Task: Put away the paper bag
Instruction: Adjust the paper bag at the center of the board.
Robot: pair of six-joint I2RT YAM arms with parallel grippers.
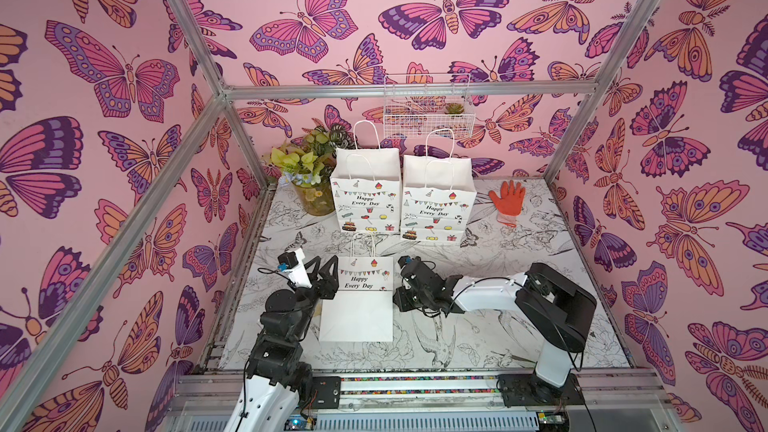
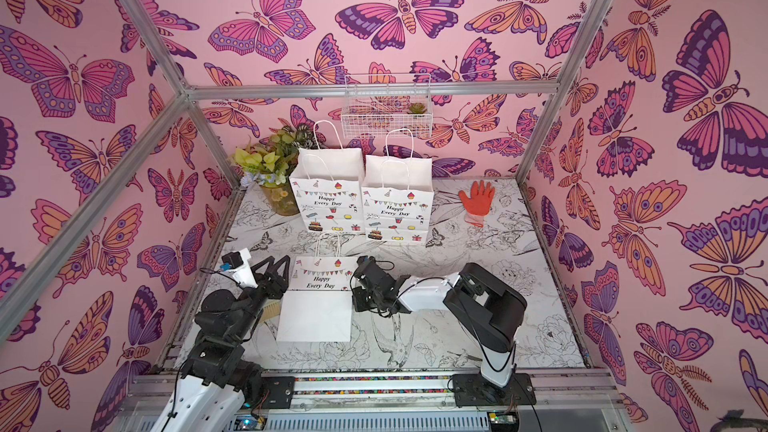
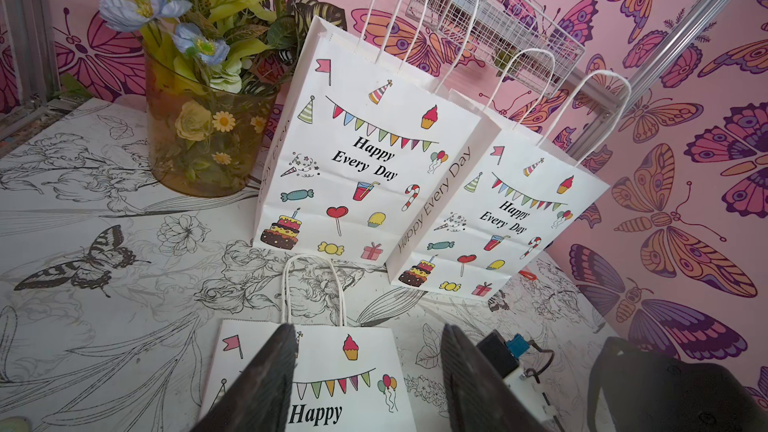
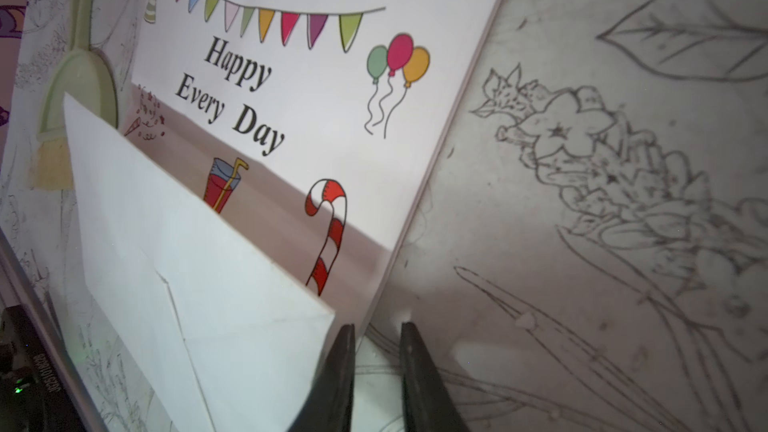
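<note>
Paper bag (printed "Happy Every Day") lies folded flat; left gripper spread, right gripper narrowly parted, seemingly empty.

White party-print paper bag, orange glove

Your left arm had white shells over black joint housings, with thin black cables looped alongside and a blue connector by the white wrist block. Left gripper: black, triangular fingers. Your right arm had a white forearm shell, a bulky black elbow and a white lower link on a black base plate, one black cable arcing over the shell. Right gripper: dark tapered fingers.
</note>
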